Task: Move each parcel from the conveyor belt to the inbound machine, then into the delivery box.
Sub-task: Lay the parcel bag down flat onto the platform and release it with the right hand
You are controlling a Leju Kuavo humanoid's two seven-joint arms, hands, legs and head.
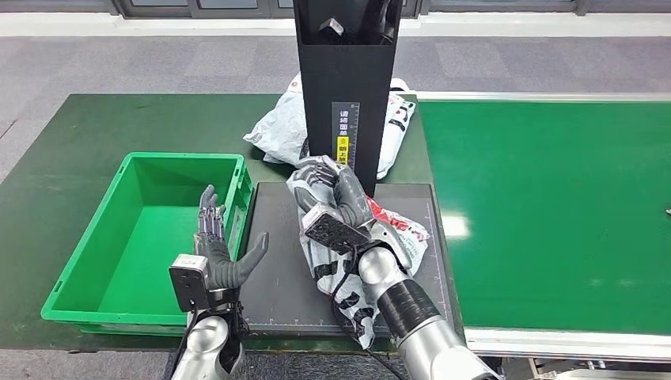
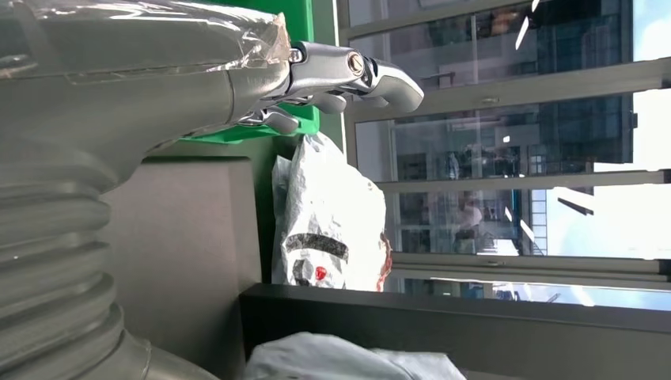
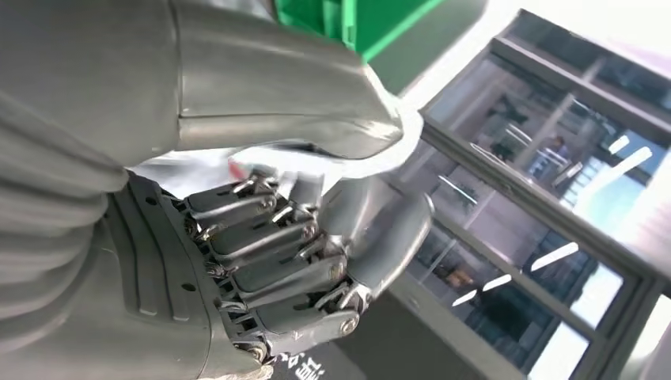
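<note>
The right hand (image 1: 336, 196) is opening at the upper end of a grey-white parcel (image 1: 392, 237) with black and red print, its fingers (image 3: 269, 245) loosely bent. The parcel lies crumpled across the dark scale platform (image 1: 277, 261) of the inbound machine, trailing down along the right forearm toward the near edge of the platform. Directly behind the hand rises the machine's black upright column (image 1: 346, 95), with a yellow label and a ruled strip on its front; the hand sits just in front of its base, so the column blocks the way straight ahead.

A second parcel (image 1: 281, 131), also a pale plastic bag, lies on the green tabletop (image 1: 79, 134) behind the column, showing on both sides of it.

The left hand (image 1: 221, 249) hovers empty with fingers spread and palm turned toward the platform, over the gap between the platform's left edge and the green delivery box (image 1: 95, 269). The box stands just beside the platform on the left, touching or nearly so.

To the right of the platform stretches the green conveyor belt (image 1: 554, 214), with a pale rail along its near edge
</note>
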